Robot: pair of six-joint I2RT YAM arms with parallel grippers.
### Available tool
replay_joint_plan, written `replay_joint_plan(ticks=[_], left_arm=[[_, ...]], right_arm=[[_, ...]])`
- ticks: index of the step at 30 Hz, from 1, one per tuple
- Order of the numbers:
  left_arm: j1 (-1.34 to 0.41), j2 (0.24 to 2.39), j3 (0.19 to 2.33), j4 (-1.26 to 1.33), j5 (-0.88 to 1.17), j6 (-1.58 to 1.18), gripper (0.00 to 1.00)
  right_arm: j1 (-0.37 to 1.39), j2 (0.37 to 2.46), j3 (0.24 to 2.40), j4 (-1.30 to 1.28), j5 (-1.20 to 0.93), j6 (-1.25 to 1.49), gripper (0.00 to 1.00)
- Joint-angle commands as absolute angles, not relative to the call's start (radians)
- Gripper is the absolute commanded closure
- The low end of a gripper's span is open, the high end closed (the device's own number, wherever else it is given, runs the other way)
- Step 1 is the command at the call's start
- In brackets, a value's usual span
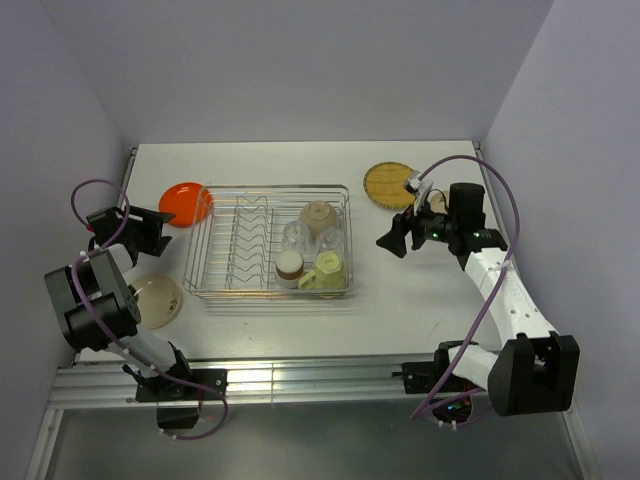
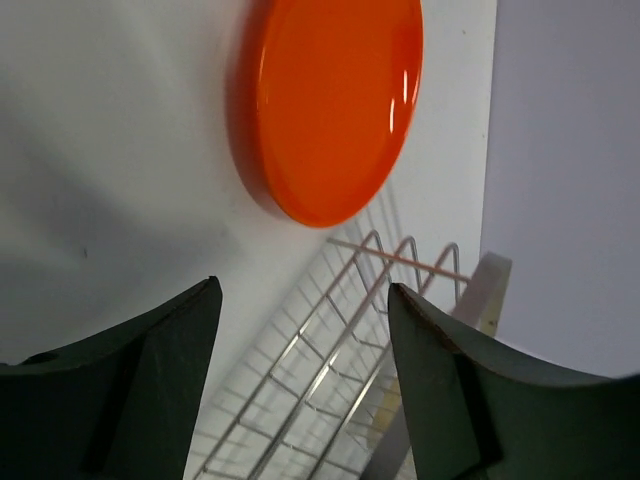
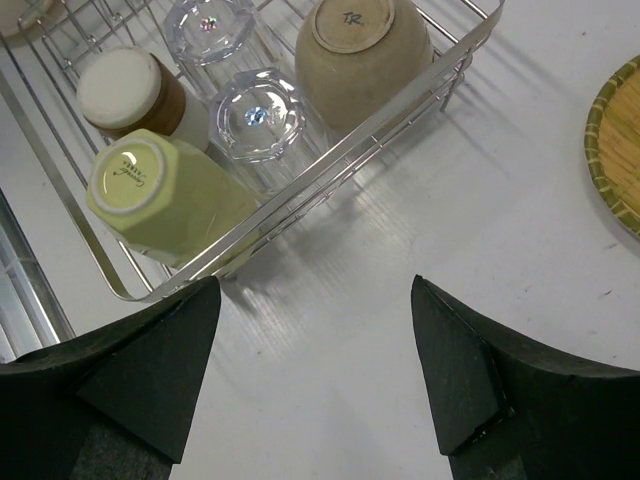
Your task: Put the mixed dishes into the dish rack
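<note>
Left arm nearest the orange plate point(image 1: 185, 203)
The left gripper point(image 2: 305, 290), jaws wide and empty, faces the plate lying flat just ahead, beside the dish rack point(image 2: 330, 350) at its far-left corner; the right gripper point(image 1: 392, 240), likewise spread and empty, hovers across the rack near the yellow woven plate point(image 1: 390, 185)

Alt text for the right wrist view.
A dish rack corner holds a pale green mug, two clear cups, a brown cup and a beige bowl. Open fingers of the right gripper frame white table beside a woven plate.
</note>
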State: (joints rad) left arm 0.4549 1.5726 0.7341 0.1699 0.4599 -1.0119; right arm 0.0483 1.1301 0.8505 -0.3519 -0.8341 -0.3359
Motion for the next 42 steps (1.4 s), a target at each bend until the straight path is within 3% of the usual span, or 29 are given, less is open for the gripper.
replay_joint_plan(ticks=[1, 11, 21, 33, 40, 42], left_arm=[[0.46, 1.63, 0.834, 0.218, 0.425, -0.988, 0.28], [0.459, 1.804, 0.922, 0.198, 0.35, -0.977, 0.39], [0.453, 1.908, 0.98, 0.244, 0.376, -0.977, 0.42], [0.446, 2.006, 1.049, 0.236, 0.411, -0.96, 0.64], [0.436, 2.034, 1.066, 0.271, 0.448, -0.966, 0.87], [0.437, 2.033, 1.068, 0.279, 0.451, -0.98, 0.89]], right_arm=[[0.014, 1.121, 0.861, -0.376, -0.92, -0.36, 0.16], [-0.028, 1.123, 0.873, -0.374, -0.986, -0.356, 0.22], [-0.04, 1.12, 0.893, -0.379, -1.046, -0.36, 0.25], [-0.043, 1.104, 0.914, -0.38, -1.075, -0.341, 0.3], [-0.044, 1.086, 0.937, -0.383, -1.074, -0.324, 0.32], [-0.044, 1.081, 0.939, -0.383, -1.075, -0.319, 0.32]])
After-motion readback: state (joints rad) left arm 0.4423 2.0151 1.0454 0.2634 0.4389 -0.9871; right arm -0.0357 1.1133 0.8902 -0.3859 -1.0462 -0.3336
